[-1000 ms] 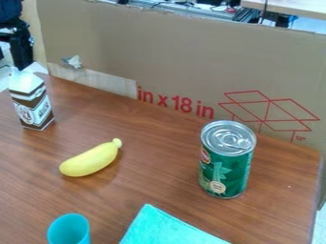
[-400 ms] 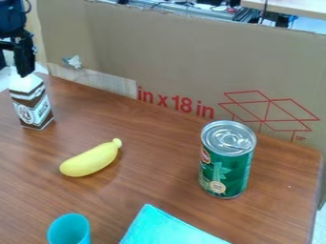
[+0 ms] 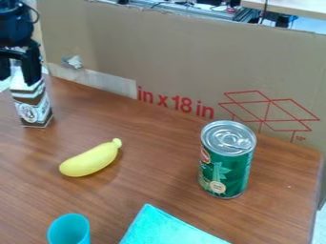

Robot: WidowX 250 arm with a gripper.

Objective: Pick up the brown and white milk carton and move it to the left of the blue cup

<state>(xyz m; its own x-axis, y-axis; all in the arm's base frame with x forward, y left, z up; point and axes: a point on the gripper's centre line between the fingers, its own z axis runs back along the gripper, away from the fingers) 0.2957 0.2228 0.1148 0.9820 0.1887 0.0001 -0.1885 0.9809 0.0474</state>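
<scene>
The black two-finger gripper (image 3: 17,80) is seen at the upper left with its fingers spread apart, beside the top of the brown-and-white gable-topped carton (image 3: 33,107). One finger overlaps the carton's upper part in the view; whether contact is made cannot be told. The carton is stood on the brown wood-grain table (image 3: 153,181), near the tall brown cardboard panel (image 3: 191,62).

Because the carton is tall and narrow, it could be tipped if its top were pushed sideways by a finger. If the fingers were closed off-centre, only the sloping top might be pinched, and the carton could be slipped out of or turned. Its walls, if thin, could be dented by too hard a squeeze. The yellow toy banana (image 3: 90,160) is placed nearby and could be knocked by a falling carton; the green metal can (image 3: 223,174) is set well apart.
</scene>
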